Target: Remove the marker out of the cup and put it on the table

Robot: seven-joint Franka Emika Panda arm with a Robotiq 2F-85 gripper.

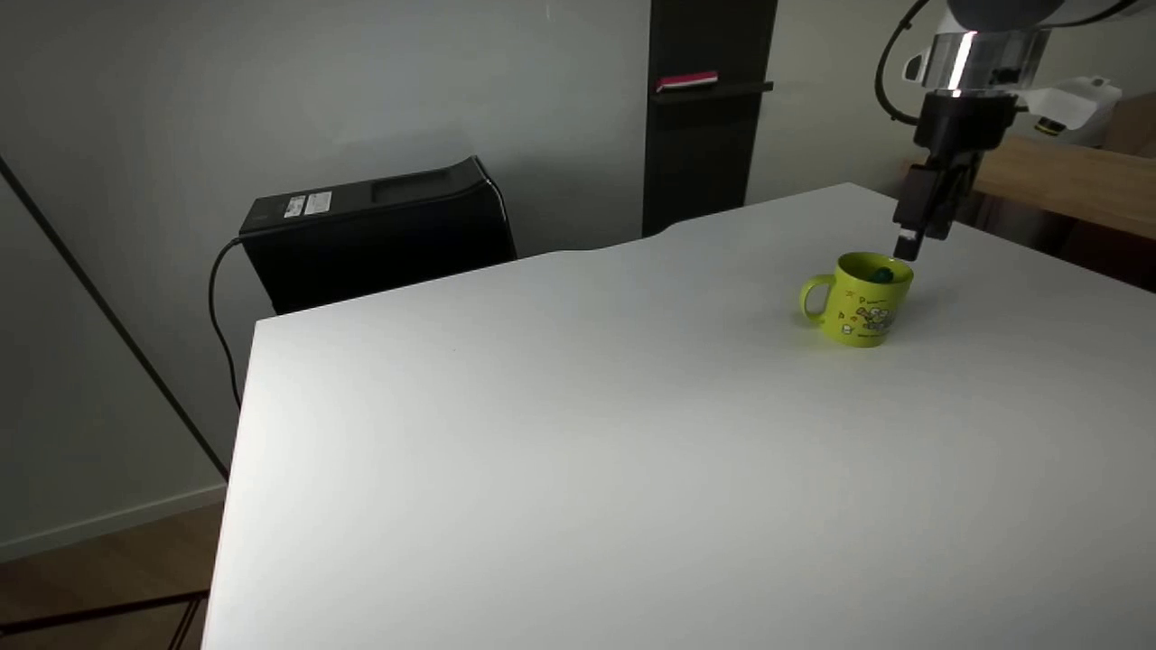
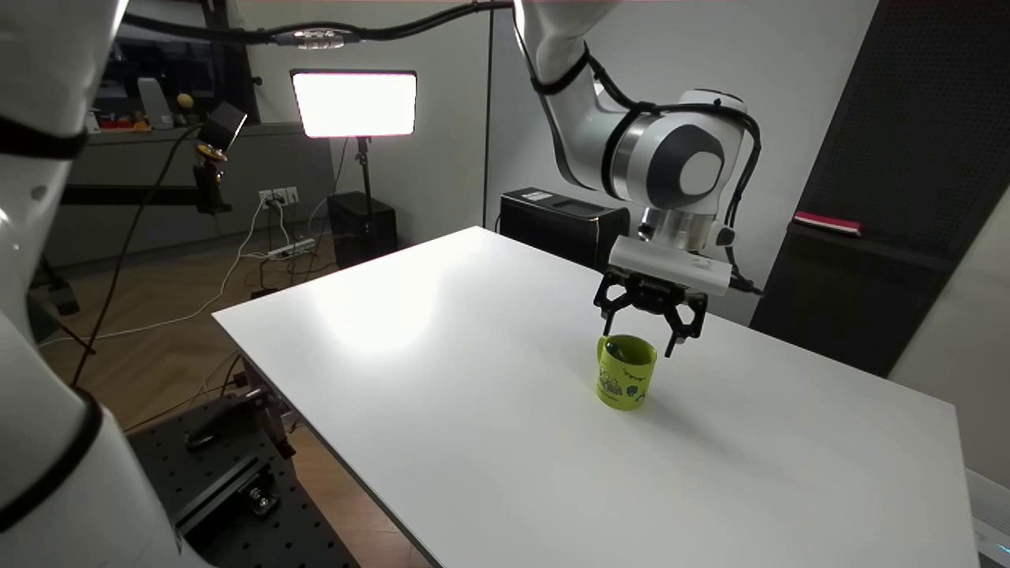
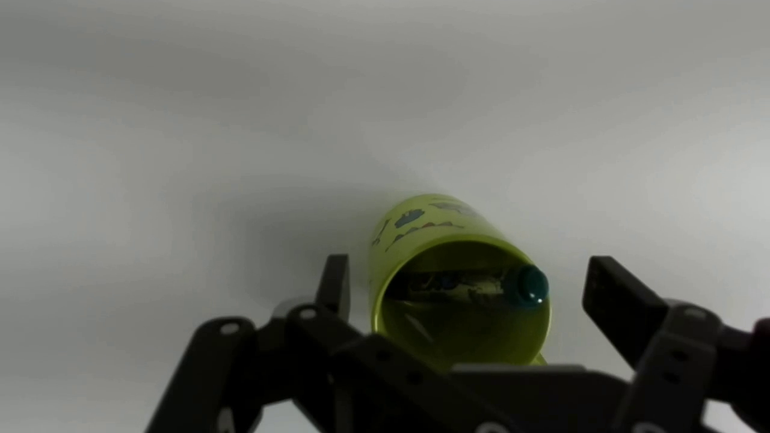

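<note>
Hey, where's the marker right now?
In the wrist view, the marker is inside the yellow-green cup, its teal end by the rim on the picture's right side.

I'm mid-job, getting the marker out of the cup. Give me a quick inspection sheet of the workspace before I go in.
Surface: the table is plain white, with a bright reflection in an exterior view.
Job's things: the cup stands upright on the table; the marker is inside it, teal end by the rim, other end too dark to make out.
Clutter: a red-and-white item on a dark ledge off the table.
Gripper: the gripper is open near the cup's rim, holding nothing.
Cables: a black cable runs along the arm.
Surroundings: a lit panel lamp and a black boxy unit.
</note>
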